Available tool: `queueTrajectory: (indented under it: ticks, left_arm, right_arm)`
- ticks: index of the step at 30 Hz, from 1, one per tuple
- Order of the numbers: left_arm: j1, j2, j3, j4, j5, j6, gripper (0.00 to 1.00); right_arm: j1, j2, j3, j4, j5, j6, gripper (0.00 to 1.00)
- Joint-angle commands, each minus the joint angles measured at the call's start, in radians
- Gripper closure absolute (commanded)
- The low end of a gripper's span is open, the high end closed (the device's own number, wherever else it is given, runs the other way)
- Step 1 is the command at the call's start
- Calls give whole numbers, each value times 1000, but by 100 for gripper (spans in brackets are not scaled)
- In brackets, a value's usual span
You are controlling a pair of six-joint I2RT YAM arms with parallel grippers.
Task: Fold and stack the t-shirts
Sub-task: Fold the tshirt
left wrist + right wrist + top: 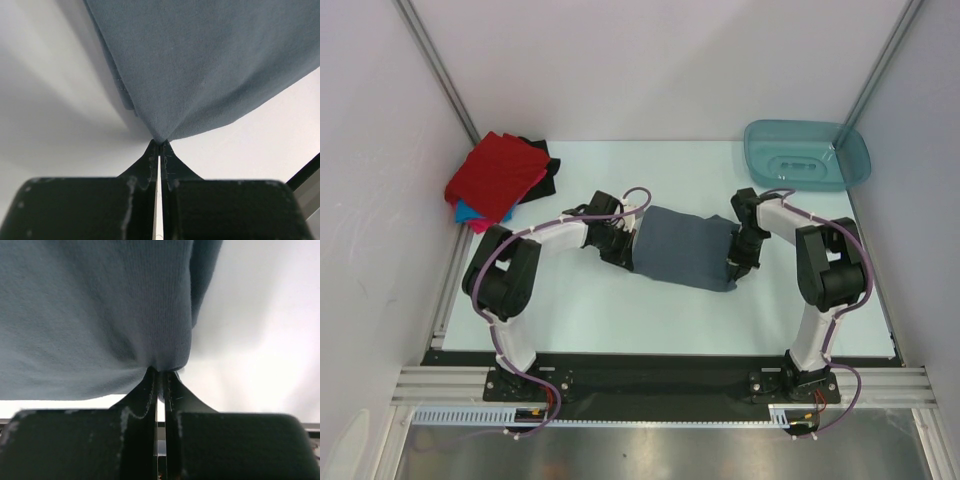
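**A:** Two hands, both closed on cloth. The left hand (159, 142) has its fingers pressed together on a pinch of the grey-blue t-shirt (685, 248). The right hand (160, 371) is nipped onto the opposite edge in the same way.

**B:** Where does that shirt sit?

**A:** Around the middle of the table (620, 320), spread between the two hands, one arm at each end. Whether its middle touches the surface I cannot tell.

**B:** And the surface itself?

**A:** Pale, smooth and matte. In the far left corner a red t-shirt (498, 172) lies folded on top of a pile. A black t-shirt (542, 170) is behind it, and a bright blue t-shirt (472, 212) peeks out underneath. A teal tub (807, 153) stands in the far right corner, well apart from the grey-blue shirt.

**B:** The room?

**A:** Plain white walls (650, 60) on three sides, with metal posts (437, 70) slanting up from the far corners. A metal rail (650, 385) runs along the near edge, where the arm bases are bolted.
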Motion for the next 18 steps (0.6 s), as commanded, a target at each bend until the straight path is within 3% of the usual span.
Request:
queueTrajectory:
  ticks: [1,12,18]
  left_arm:
    - [10,8,23,-21,-3,34,99]
    - [10,5,18,-24,-3,42,97]
    - [10,5,17,-24,-2,43,97]
  right_arm:
    - [-4,49,-7,-62,245,4,100]
    - [-61,7,19,-125,469,64,100]
    - [-74,-11,39,-126,505,52,100]
